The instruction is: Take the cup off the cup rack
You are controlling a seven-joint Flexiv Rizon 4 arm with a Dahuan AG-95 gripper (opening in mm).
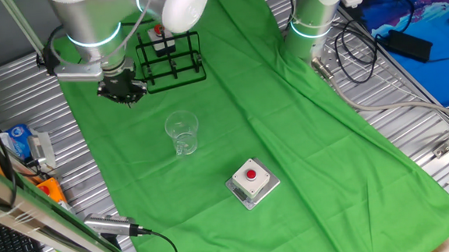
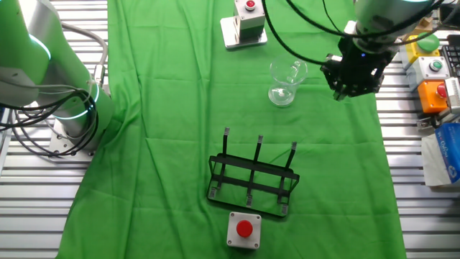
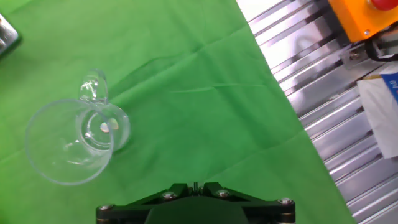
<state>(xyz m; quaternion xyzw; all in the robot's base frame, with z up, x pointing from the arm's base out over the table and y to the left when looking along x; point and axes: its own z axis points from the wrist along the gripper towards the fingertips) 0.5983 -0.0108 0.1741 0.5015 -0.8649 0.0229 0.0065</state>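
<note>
The clear cup (image 1: 182, 133) stands upright on the green cloth (image 1: 303, 137), apart from the black wire cup rack (image 1: 171, 60), whose posts are bare. In the other fixed view the cup (image 2: 286, 82) sits above the rack (image 2: 251, 180). My gripper (image 1: 125, 93) hangs over the cloth's edge, to the side of the cup and clear of it, seen also in the other fixed view (image 2: 353, 83). In the hand view its fingertips (image 3: 194, 185) are closed together with nothing between them, and the cup (image 3: 78, 140) lies to the left with its handle pointing up.
A grey red-button box (image 1: 252, 182) sits near the cup, and another (image 2: 244, 230) stands by the rack. A second arm's base (image 2: 57, 79) stands at the cloth's side. Orange button boxes (image 2: 431, 93) and a blue-white carton (image 2: 444, 155) lie on the slatted metal table beside my gripper.
</note>
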